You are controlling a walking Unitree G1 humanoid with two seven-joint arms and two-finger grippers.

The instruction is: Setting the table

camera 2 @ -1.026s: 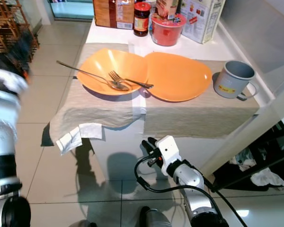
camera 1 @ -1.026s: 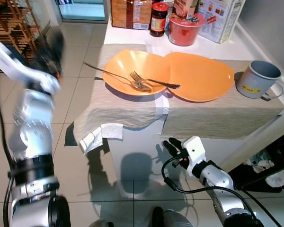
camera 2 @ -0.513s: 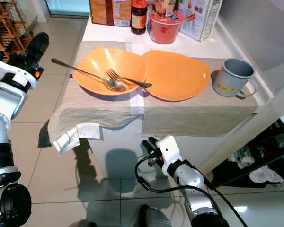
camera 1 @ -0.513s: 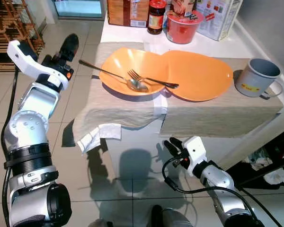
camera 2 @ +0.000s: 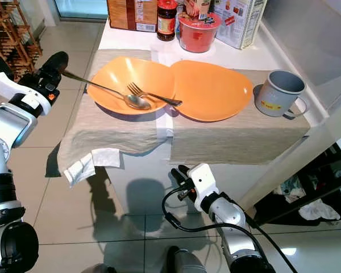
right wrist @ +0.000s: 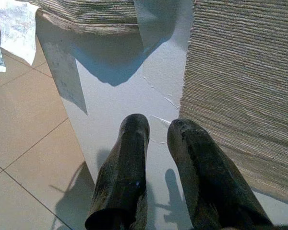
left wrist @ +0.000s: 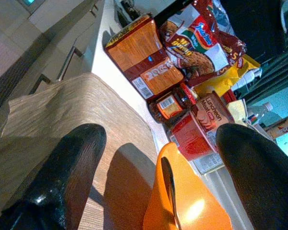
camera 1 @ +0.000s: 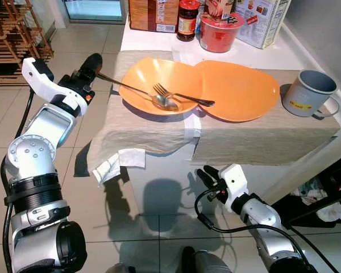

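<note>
Crowded along the far edge of the white table [camera 1: 159, 42], beyond the left orange plate [camera 1: 159, 85], stand a brown box [camera 1: 154, 14], a dark jar [camera 1: 187, 20], a red tub [camera 1: 221, 34] and a printed carton [camera 1: 262, 21]; a grey mug [camera 1: 308, 95] sits well to the right of that plate on the beige cloth [camera 1: 256, 142]. A second orange plate [camera 1: 241, 91] overlaps the first on its right. The cloth hangs over the table's near and left edges, with tiled floor [camera 1: 96, 193] open on both sides. A spoon [camera 1: 137, 91] and a fork [camera 1: 182, 96] lie in the left plate, the spoon's handle reaching past the rim toward the left gripper [camera 1: 90, 67], which hovers at the table's left edge with its fingers [left wrist: 69, 167] spread wide around the handle's end, apparently not touching it. The right gripper [camera 1: 209, 175] hangs below the table's near edge, fingers slightly parted, holding nothing.
</note>
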